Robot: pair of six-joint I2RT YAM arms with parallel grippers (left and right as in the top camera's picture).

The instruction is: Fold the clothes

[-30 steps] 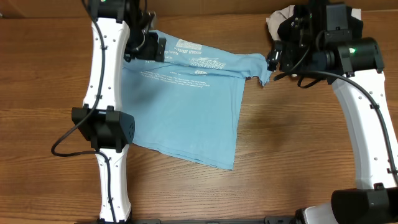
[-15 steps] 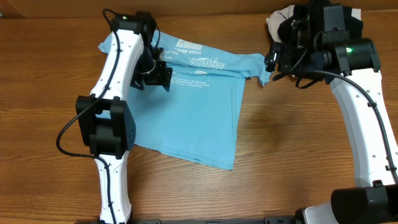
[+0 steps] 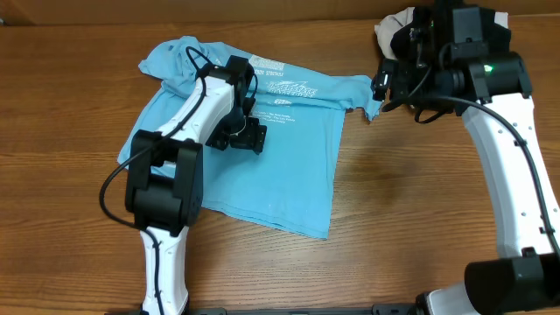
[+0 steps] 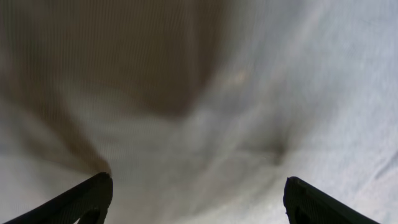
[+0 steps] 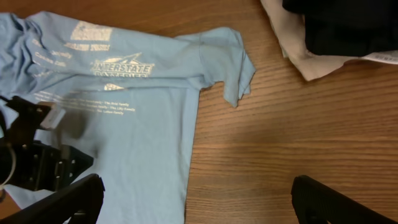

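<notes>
The light sky-blue T-shirt (image 3: 271, 175) lies spread on the wooden table, with white lettering near its back edge. Its left sleeve is bunched at the back left and its right sleeve (image 3: 360, 94) points right. My left gripper (image 3: 248, 137) is open and hovers close over the shirt's middle. The left wrist view shows only fabric (image 4: 249, 93) between the spread fingers (image 4: 196, 202). My right gripper (image 3: 383, 86) is open and empty, above the table just right of the right sleeve. In the right wrist view the shirt (image 5: 143, 106) fills the left side, between the fingers (image 5: 199, 202).
A beige garment (image 3: 392, 26) with a black garment on it sits at the back right, under the right arm. Both show in the right wrist view, the beige one (image 5: 297, 57) and the black one (image 5: 348, 25). Bare wood (image 3: 411, 201) lies to the right of the shirt.
My left gripper has moved from the shirt's back left corner toward its middle. The bunched left sleeve is now uncovered. The right arm has hardly moved.
</notes>
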